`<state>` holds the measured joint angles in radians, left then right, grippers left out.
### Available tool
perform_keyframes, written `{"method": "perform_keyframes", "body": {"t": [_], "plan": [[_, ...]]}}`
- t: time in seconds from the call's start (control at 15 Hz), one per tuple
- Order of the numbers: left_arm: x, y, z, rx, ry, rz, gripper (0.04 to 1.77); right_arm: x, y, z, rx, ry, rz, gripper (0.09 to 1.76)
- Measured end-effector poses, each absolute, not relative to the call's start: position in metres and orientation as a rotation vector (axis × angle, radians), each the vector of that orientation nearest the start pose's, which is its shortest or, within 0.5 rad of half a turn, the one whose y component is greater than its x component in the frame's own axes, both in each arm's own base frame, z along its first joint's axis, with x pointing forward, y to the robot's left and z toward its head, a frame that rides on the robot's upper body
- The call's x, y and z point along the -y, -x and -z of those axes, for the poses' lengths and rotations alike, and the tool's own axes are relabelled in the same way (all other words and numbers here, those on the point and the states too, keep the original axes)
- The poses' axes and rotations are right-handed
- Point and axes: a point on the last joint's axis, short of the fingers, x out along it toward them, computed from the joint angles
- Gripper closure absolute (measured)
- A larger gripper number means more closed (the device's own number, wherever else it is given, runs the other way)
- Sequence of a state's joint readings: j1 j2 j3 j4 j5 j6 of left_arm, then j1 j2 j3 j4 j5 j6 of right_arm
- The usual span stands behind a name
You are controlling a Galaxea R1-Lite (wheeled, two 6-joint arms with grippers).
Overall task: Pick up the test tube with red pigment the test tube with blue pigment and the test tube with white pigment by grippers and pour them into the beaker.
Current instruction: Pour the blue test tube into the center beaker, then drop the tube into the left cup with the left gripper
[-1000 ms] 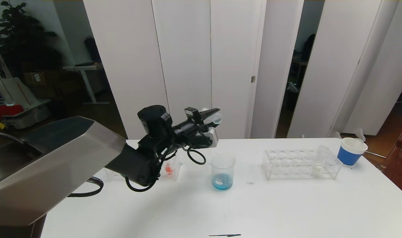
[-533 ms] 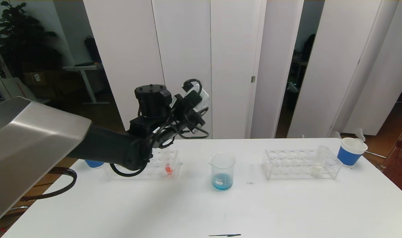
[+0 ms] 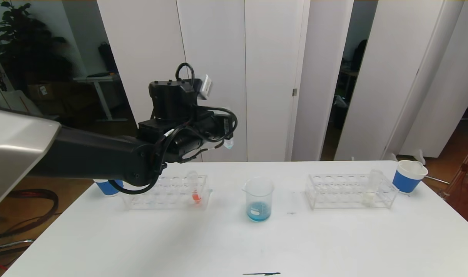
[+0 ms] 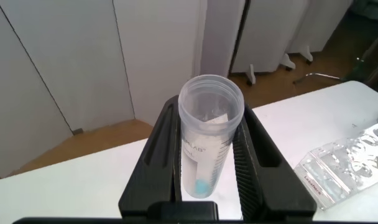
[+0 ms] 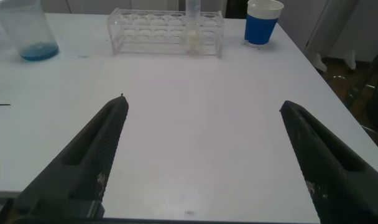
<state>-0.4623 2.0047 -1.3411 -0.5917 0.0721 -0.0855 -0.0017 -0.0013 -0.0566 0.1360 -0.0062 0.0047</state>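
Observation:
My left gripper (image 3: 227,135) is raised above the table's far side, left of the beaker, and is shut on the test tube with blue pigment (image 4: 206,140). The tube is clear, with only a little blue left at its bottom. The beaker (image 3: 259,198) stands mid-table with blue liquid in it. The test tube with red pigment (image 3: 194,188) stands in the left rack (image 3: 161,194). In the right rack (image 3: 334,190) stands the test tube with white pigment (image 3: 371,186). My right gripper (image 5: 201,106) shows only in its wrist view, open over bare table.
One blue paper cup (image 3: 408,176) stands at the table's far right and another (image 3: 107,187) left of the left rack. A thin black mark (image 3: 261,274) lies at the front edge. White panels stand behind the table.
My left arm has lifted and turned its wrist, drawing the held tube back and to the left, away from above the beaker. The blue liquid in the beaker is unchanged.

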Motion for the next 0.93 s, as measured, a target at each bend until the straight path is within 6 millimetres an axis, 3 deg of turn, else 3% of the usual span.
{"method": "perform_keyframes", "body": {"t": [0.4, 0.6, 0.93], "plan": [[0.166, -0.369, -0.221, 0.089, 0.015, 0.232, 1.25, 0.000, 0.028, -0.077, -0.078, -0.005, 0.008, 0.10], [0.131, -0.376, -0.219, 0.183, -0.094, 0.105, 1.25, 0.000, 0.028, -0.077, -0.078, -0.005, 0.008, 0.10], [0.057, -0.386, -0.227, 0.292, -0.136, -0.168, 1.25, 0.000, 0.028, -0.077, -0.078, -0.004, 0.008, 0.10]]}}
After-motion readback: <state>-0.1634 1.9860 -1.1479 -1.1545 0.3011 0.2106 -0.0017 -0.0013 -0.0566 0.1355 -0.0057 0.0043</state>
